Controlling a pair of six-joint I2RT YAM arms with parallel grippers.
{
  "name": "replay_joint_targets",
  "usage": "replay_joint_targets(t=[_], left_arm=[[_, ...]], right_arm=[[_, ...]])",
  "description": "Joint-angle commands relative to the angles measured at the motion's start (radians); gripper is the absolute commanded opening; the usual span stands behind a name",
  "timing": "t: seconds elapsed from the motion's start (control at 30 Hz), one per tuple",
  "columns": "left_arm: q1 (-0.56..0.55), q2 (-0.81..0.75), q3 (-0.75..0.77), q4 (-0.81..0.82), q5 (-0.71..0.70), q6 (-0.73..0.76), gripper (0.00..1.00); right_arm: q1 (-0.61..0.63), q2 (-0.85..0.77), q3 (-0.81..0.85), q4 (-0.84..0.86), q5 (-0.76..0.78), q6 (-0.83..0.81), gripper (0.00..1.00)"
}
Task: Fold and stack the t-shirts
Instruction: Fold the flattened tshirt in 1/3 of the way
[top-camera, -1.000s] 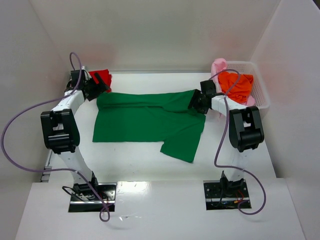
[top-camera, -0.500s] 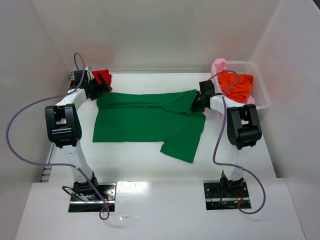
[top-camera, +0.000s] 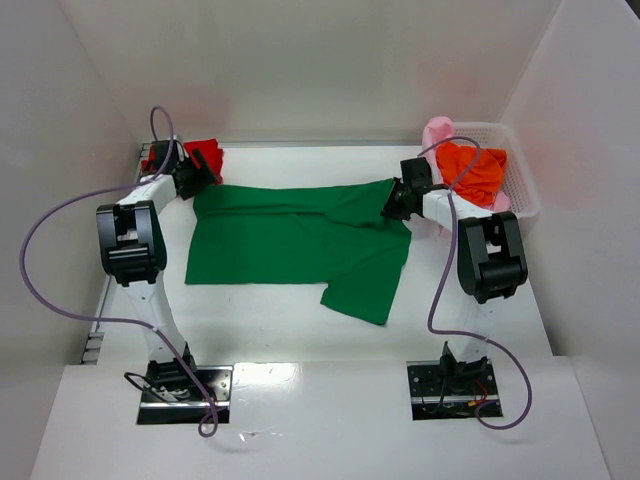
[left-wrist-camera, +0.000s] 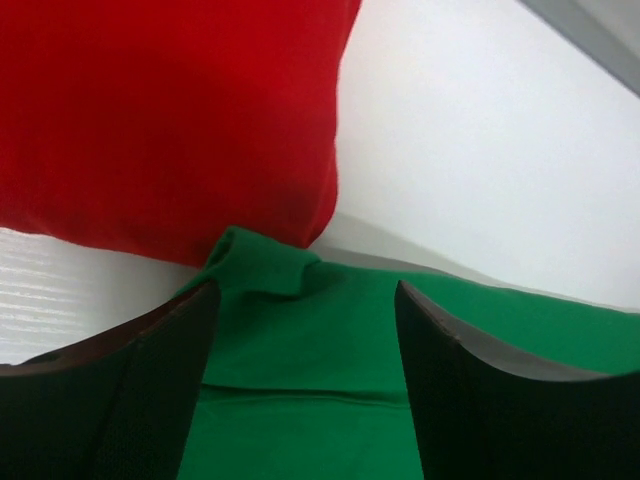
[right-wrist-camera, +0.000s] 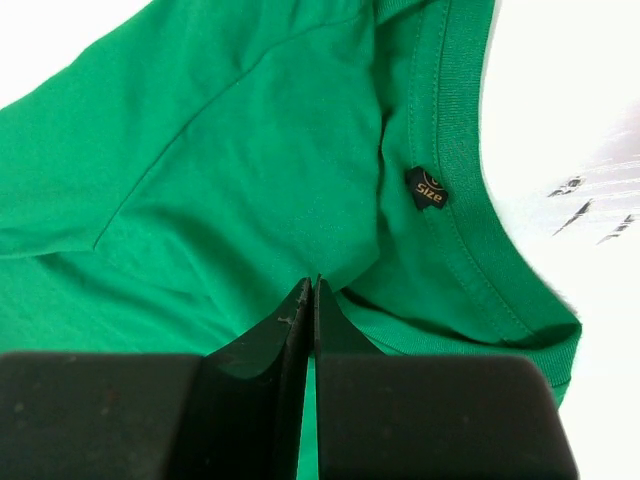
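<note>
Seen from above, the left gripper (top-camera: 200, 172) sits by the far-left corner of the table (top-camera: 270, 320). The right gripper (top-camera: 392, 208) is toward the far-right side. The dark green t-shirt (top-camera: 290, 245) lies flat between them, its long axis running left to right, so each arm has one far corner of the cloth nearest it. A red t-shirt (top-camera: 207, 153) lies folded in the far-left corner. The white mesh basket (top-camera: 522, 180) at the far-right corner holds the orange t-shirt (top-camera: 472, 170) and the pale pink t-shirt (top-camera: 436, 132), the pink one draped over its far-left rim.

From the left wrist, the left gripper (left-wrist-camera: 305, 295) stands wide apart and grips nothing. A green shirt (left-wrist-camera: 300, 400) corner lies just ahead between the fingers, touching the red shirt (left-wrist-camera: 170, 110) behind it.

From the right wrist, the right gripper (right-wrist-camera: 312, 285) has its fingers pressed together, apparently pinching a fold of green cloth (right-wrist-camera: 230, 150) beside the collar (right-wrist-camera: 450, 230) and size tag (right-wrist-camera: 428, 188).
</note>
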Motion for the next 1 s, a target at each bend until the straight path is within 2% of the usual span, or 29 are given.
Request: replay_joint_targets(t=[0.0, 0.23, 0.3, 0.4, 0.5, 0.57, 0.7, 0.87, 0.97], left_arm=[[0.001, 0.022, 0.049, 0.006, -0.03, 0.022, 0.76], [0.002, 0.049, 0.102, -0.014, -0.09, 0.022, 0.63], [0.01, 0.049, 0.102, -0.014, -0.103, 0.021, 0.56], [0.01, 0.041, 0.102, -0.014, -0.123, 0.011, 0.4], [0.019, 0.049, 0.113, -0.022, -0.124, 0.011, 0.35], [0.019, 0.058, 0.12, -0.031, -0.133, 0.002, 0.38], [0.019, 0.058, 0.124, -0.036, -0.142, 0.002, 0.54], [0.019, 0.077, 0.133, -0.048, -0.151, 0.002, 0.56], [0.019, 0.084, 0.133, -0.054, -0.151, 0.002, 0.5]], right_arm=[[0.002, -0.046, 0.005, -0.007, 0.015, 0.006, 0.06], [0.002, -0.046, -0.001, -0.007, 0.024, 0.006, 0.06], [0.002, -0.046, -0.002, -0.007, 0.024, 0.006, 0.06], [0.002, -0.037, -0.01, -0.007, 0.024, 0.006, 0.06], [0.002, -0.027, -0.01, -0.007, 0.024, 0.006, 0.06], [0.002, -0.027, -0.016, -0.007, 0.024, 0.006, 0.06], [0.002, -0.027, -0.019, -0.007, 0.024, 0.006, 0.06], [0.002, -0.027, -0.019, -0.007, 0.024, 0.006, 0.06], [0.002, -0.027, -0.019, -0.007, 0.024, 0.006, 0.06]])
